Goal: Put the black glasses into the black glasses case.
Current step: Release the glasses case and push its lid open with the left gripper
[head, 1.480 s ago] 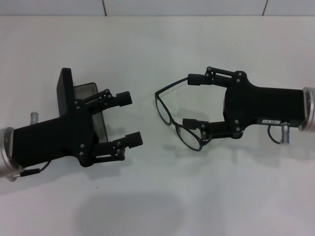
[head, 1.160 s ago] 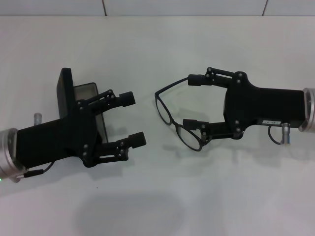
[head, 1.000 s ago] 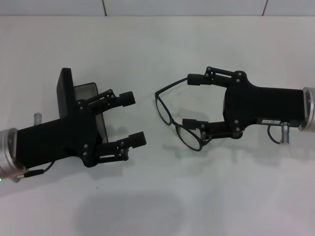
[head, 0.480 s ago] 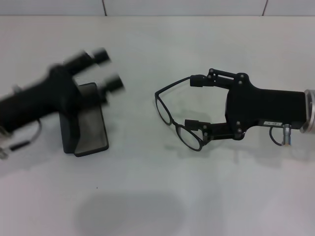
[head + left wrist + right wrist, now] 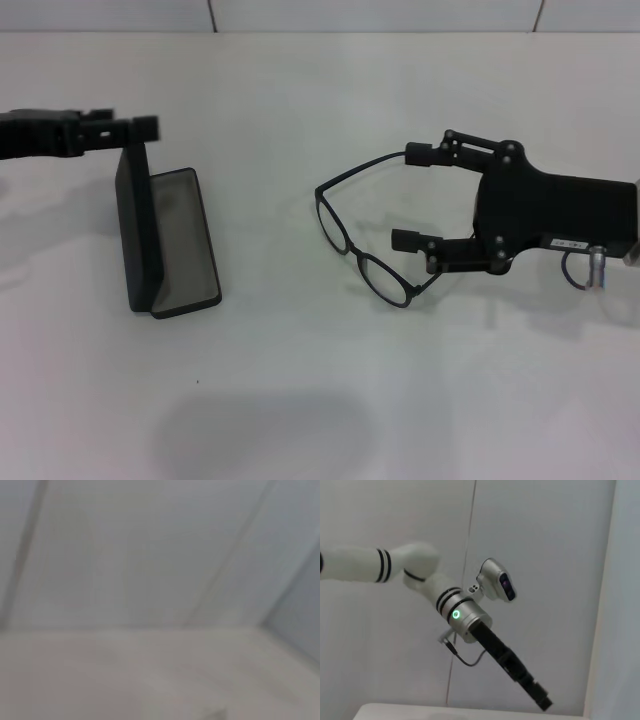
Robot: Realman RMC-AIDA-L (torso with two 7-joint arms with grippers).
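The black glasses (image 5: 362, 252) lie open on the white table, lenses toward the left and temple arms pointing right. My right gripper (image 5: 408, 196) is open just to their right, its fingertips level with the temple arms' ends and holding nothing. The black glasses case (image 5: 160, 235) stands open at the left, lid upright and grey lining showing. My left gripper (image 5: 148, 125) hangs behind the lid's far end, seen edge-on. The right wrist view shows that left gripper (image 5: 544, 702) raised in the air. The left wrist view holds only blurred wall and white table.
The white table (image 5: 320, 400) stretches bare in front of the case and the glasses. A tiled wall edge (image 5: 300, 20) runs along the back. The left arm (image 5: 465, 617) reaches across the right wrist view.
My left arm has swung off the case toward the far left and turned edge-on, uncovering the case. My right gripper has drawn back a little to the right of the glasses.
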